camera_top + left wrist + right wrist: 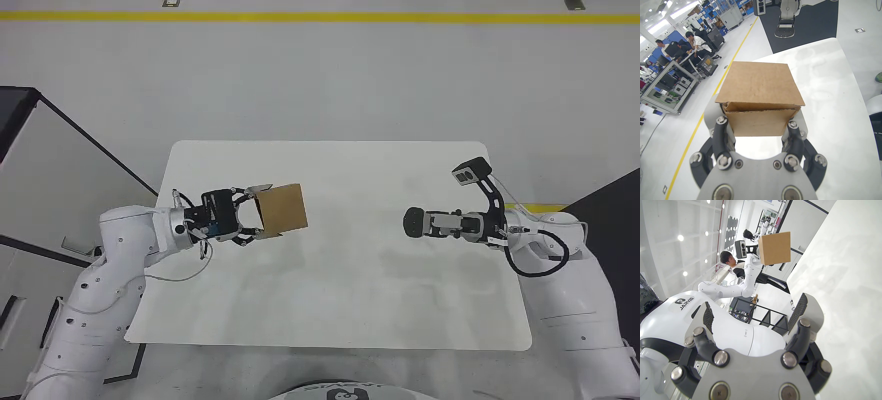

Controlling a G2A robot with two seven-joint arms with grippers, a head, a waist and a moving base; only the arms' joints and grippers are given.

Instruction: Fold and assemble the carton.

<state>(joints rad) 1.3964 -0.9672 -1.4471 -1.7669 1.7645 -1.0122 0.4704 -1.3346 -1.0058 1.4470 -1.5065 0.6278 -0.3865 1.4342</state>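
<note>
Over the left part of the table (400,290), the left gripper (256,212) is spread wide, with one finger on each of two opposite side walls of the carton (283,208), clamping it at the end nearest the wrist. In the left wrist view the gripper (755,123) has the brown carton (758,85) set between its fingers (720,130). A loose flap with a rough edge hangs from the near end toward the wrist, over the white table (829,85). The carton is erected into a box shape. Its closed far face points toward the table's middle and the other arm, and its flapped end points back at the left wrist. It looks close to cubic, so no long axis stands out, and from above it sits slightly askew to the table's edges. In the right wrist view the carton (775,248) appears lifted clear of the table (848,266). Over the right part of the table, the right gripper (413,222) faces the carton from well apart. Its ribbed pads (797,311) stand wide apart, and the gripper (753,311) holds and touches nothing.
</note>
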